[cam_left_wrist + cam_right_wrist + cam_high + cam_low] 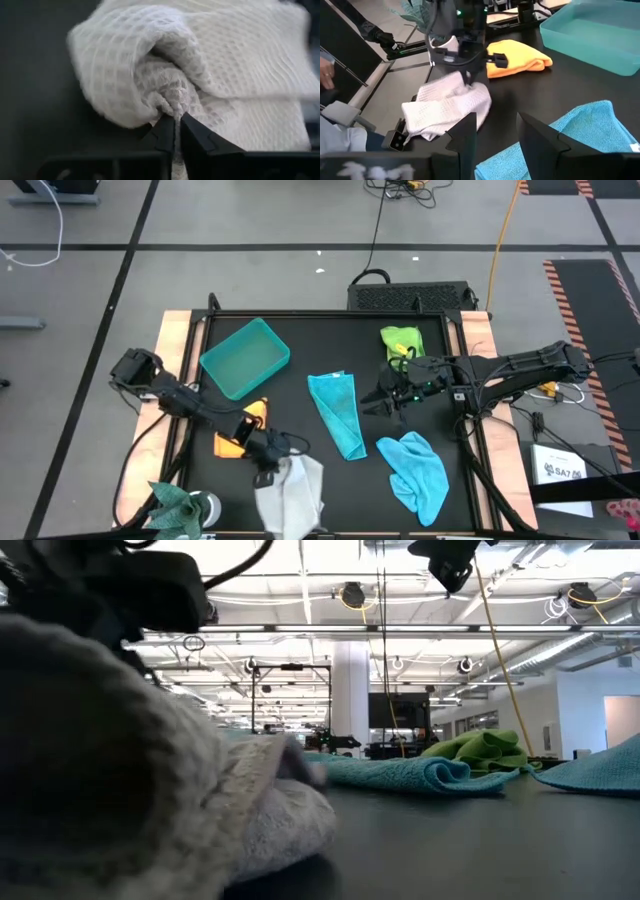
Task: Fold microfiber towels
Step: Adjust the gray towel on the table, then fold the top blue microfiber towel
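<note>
Left end effector [175, 131] pinches one light grey towel [225, 75]; four other towels lie apart

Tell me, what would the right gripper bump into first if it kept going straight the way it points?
Probably the teal towel, which lies just ahead of the right gripper and its open jaws. Farther along that line is the grey towel, though depth is hard to judge.

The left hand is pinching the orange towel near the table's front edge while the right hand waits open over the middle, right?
Not quite: the left hand is pinching the light grey towel, as the left wrist view shows. The orange towel lies untouched beside it. The rest is right.
</note>
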